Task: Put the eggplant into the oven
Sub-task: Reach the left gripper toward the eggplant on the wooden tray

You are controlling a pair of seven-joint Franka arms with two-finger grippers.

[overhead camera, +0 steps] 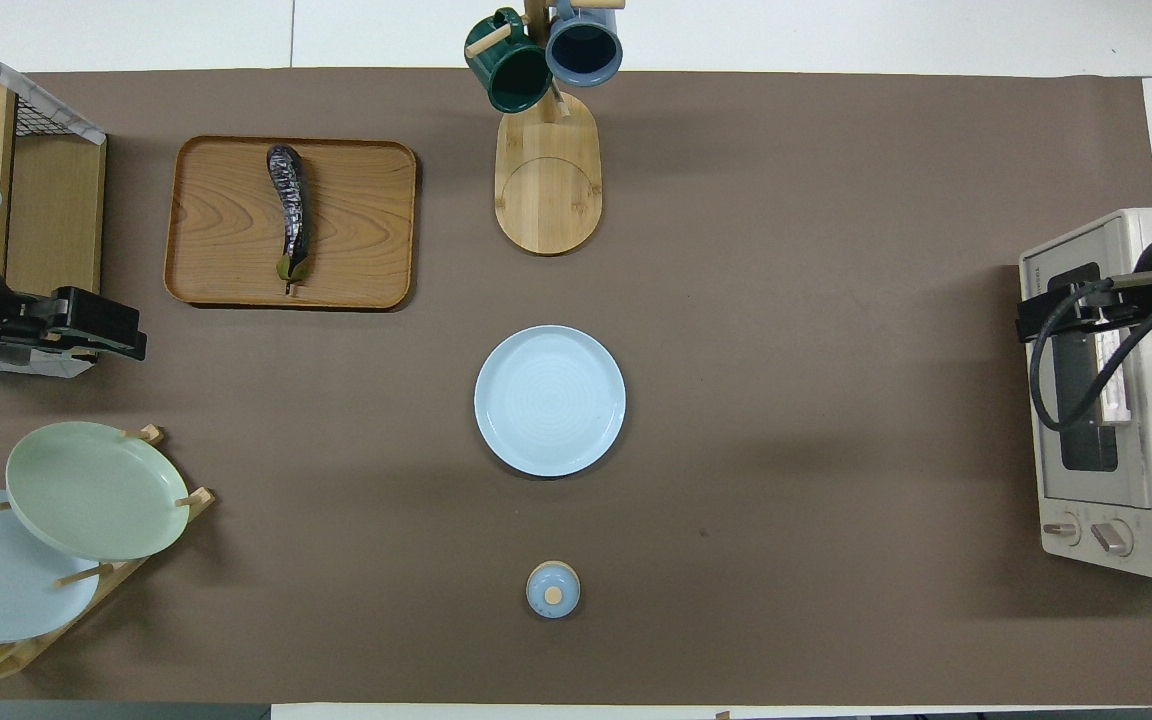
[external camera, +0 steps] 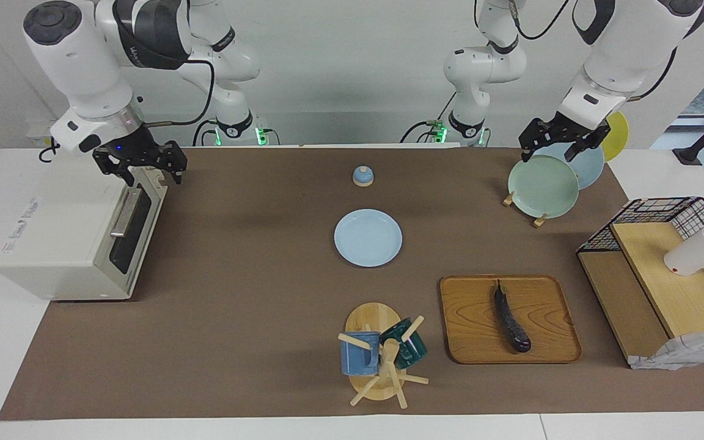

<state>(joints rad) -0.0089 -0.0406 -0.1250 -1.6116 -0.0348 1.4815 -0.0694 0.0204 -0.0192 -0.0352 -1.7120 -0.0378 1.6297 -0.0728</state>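
Observation:
The eggplant [external camera: 511, 319] is long, dark and glossy. It lies on a wooden tray [external camera: 547, 293] toward the left arm's end of the table, with its green stem end toward the robots. It also shows in the overhead view [overhead camera: 288, 208]. The cream-white oven [external camera: 65, 244] stands at the right arm's end of the table, door shut, and shows in the overhead view [overhead camera: 1151, 500] too. My right gripper [external camera: 152, 176] is open and empty just over the top edge of the oven door, by the bar handle [external camera: 124, 215]. My left gripper [external camera: 547, 154] is open and empty high between the tray and the plate rack.
A light blue plate [external camera: 368, 237] lies mid-table. A small blue lid [external camera: 363, 176] sits nearer the robots. A mug tree [external camera: 382, 354] with two mugs stands beside the tray. A rack holds a green plate [external camera: 542, 186], and a wire-and-wood shelf [external camera: 663, 275] holds a white cup [external camera: 694, 252].

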